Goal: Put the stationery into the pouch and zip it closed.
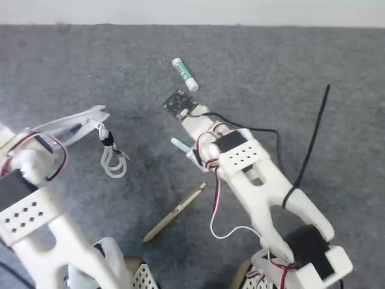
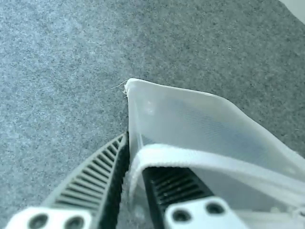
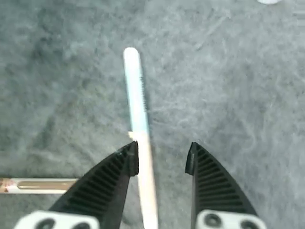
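Translucent white plastic: the pouch (image 1: 71,127) is at the left of the worktop (image 1: 289,66), with one edge gripped by the left claw (image 2: 133,143). Claw state: closed on the pouch, its ribbed black fingers (image 2: 102,167) pinching the woven white zip band (image 2: 200,160) from both sides. Contents: cannot tell; the wall is frosted and faintly ribbed. A white looped pull cord (image 1: 113,162) dangles off the pouch's end above the worktop.

The right claw (image 3: 162,155) is approx. half open, holding nothing. A slim round pen (image 3: 136,105), pale blue-white, lies on the worktop w/ its shaft inside the gap, just beside one finger. A beige pen (image 1: 174,214) lies between the two arms, well apart from the pouch. A green-white glue stick (image 1: 184,74), cylindrical, lies at the far side. Worktop surface: grey, fuzzy, felt-like.
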Controlling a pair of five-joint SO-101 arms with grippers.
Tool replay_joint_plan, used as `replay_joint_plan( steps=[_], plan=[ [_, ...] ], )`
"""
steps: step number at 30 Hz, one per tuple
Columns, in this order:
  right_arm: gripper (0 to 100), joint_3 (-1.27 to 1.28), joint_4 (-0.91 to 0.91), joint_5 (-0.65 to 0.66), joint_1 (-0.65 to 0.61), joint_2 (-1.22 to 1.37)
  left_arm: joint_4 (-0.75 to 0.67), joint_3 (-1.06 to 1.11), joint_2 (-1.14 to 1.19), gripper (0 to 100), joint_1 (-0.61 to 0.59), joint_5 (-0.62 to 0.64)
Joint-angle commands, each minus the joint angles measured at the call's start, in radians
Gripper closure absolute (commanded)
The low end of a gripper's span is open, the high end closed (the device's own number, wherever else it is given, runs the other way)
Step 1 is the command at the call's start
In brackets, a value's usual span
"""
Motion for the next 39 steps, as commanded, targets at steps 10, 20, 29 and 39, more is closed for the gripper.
replay_joint_plan(
  steps=[10,20,29,39],
  plan=[
    [84.3,-0.064,-0.214,-0.012,-0.061,0.191,-0.035,-0.038,-0.005,99,-0.005,0.014],
    [84.6,-0.196,-0.219,-0.015,-0.062,0.344,-0.035,-0.038,-0.003,99,-0.002,0.014],
    [84.7,-0.399,0.013,-0.015,-0.059,0.46,-0.035,-0.038,-0.002,99,-0.002,0.012],
    [85.6,-0.534,0.097,-0.015,-0.056,0.604,-0.035,-0.038,-0.002,99,-0.002,0.011]
  ],
)
